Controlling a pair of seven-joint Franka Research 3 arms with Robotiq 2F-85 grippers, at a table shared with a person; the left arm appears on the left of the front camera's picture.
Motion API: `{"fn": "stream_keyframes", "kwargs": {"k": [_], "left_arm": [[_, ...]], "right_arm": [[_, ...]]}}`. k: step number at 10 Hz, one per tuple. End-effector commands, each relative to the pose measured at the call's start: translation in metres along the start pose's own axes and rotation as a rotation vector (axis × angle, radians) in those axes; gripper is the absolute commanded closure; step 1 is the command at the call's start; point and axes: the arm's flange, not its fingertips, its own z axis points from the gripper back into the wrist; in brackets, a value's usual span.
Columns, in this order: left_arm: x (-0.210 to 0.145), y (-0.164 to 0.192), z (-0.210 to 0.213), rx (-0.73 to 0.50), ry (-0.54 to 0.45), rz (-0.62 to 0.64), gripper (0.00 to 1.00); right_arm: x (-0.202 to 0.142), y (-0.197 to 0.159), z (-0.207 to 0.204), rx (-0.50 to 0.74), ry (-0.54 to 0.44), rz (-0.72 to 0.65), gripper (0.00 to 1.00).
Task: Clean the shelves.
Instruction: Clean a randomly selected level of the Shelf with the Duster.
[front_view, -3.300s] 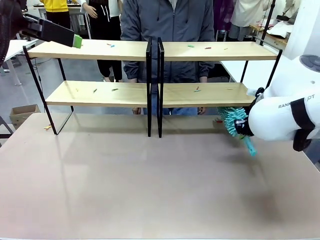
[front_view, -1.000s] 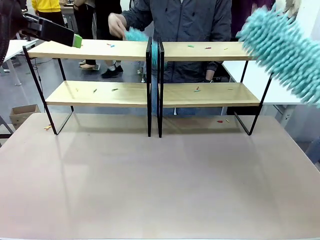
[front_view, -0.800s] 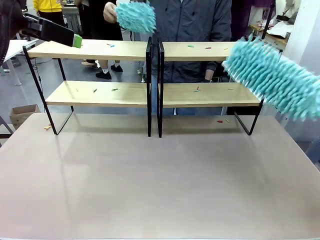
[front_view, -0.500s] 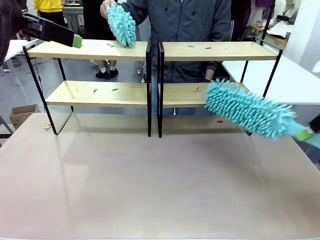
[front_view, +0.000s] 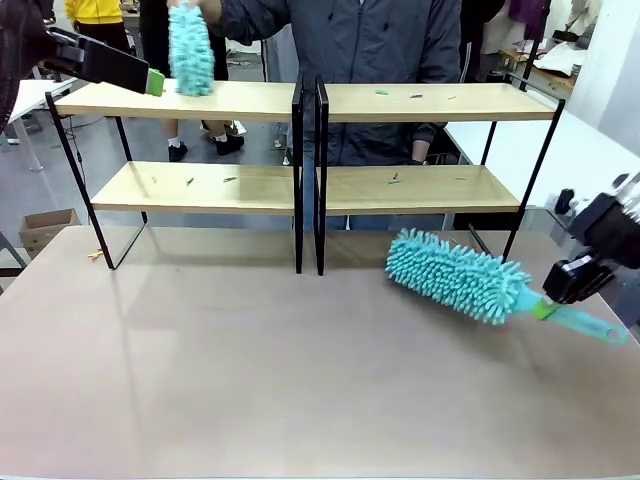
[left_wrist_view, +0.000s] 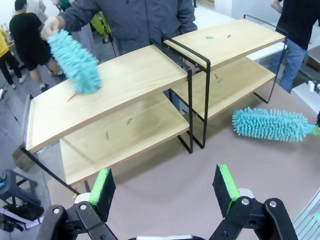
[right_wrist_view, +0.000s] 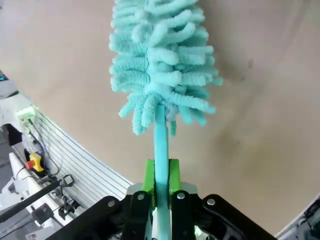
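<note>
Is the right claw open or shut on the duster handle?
Shut: the right claw clamps the duster by its thin handle, green pads pressed on both sides.

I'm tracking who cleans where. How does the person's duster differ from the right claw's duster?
The person's duster stands upright on the left shelf's top board, held by a hand; the other duster, clamped in the right claw, slants low over the table, before the right shelf. Both are fluffy teal.

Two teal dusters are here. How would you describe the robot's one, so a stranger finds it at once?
Find the two wooden shelves on the table. In front of the right-hand one is a teal duster, handle clamped by the right gripper. The other duster is in a person's hand at the top left board.
</note>
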Motion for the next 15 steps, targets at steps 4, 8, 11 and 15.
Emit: {"fn": "stream_keyframes", "kwargs": {"k": [4,8,11,15], "left_arm": [[-0.002,0.0,0.0,0.002,-0.006,-0.001,0.0],[-0.002,0.0,0.0,0.002,-0.006,-0.001,0.0],[-0.002,0.0,0.0,0.002,-0.006,-0.001,0.0],[-0.002,0.0,0.0,0.002,-0.006,-0.001,0.0]], "right_arm": [[0.033,-0.023,-0.047,0.005,-0.234,-0.139,0.88],[0.042,-0.025,-0.052,-0.028,-0.27,-0.277,0.88],[0.027,-0.017,-0.031,-0.227,-0.333,-0.504,0.88],[0.022,-0.012,-0.029,-0.306,-0.343,-0.504,0.88]]}}
